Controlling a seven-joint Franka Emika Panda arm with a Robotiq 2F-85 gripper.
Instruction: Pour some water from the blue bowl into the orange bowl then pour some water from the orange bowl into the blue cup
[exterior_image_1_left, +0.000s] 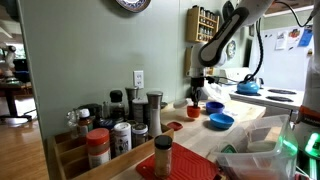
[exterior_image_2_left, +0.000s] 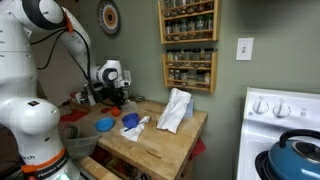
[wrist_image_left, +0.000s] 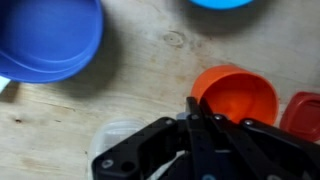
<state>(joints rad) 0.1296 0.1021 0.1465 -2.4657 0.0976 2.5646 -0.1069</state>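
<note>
Table (exterior_image_2_left: 160, 150): wooden top that carries all the task's things; bare wood shows between them in the wrist view.
Gripper (wrist_image_left: 200, 115): low over the table, with its tips right at the near rim of the orange bowl.
Jaws: the fingers look drawn close together at that rim. They pinch the rim.
Blue bowl (wrist_image_left: 45, 40): upright on the table, free of the gripper and apart from the orange bowl, at the upper left of the wrist view. No water is visible in it at this sharpness.
Orange bowl (wrist_image_left: 240, 95): held by its rim in the fingertips, raised a little off the table. Its inside reads as plain orange, so a water level cannot be made out.
Blue cup (wrist_image_left: 220, 3): only a blue edge shows at the top of the wrist view, beyond the orange bowl.
Red disc (wrist_image_left: 305, 115): flat on the table just beside the orange bowl; it plays no part in the task.
Done, as judged: the blue bowl is set down and the gripper is at the orange bowl, so the first pour is probably finished, though no water proves it.
Left, as judged: lift the orange bowl further, carry it to the cup and tip some water in.
</note>
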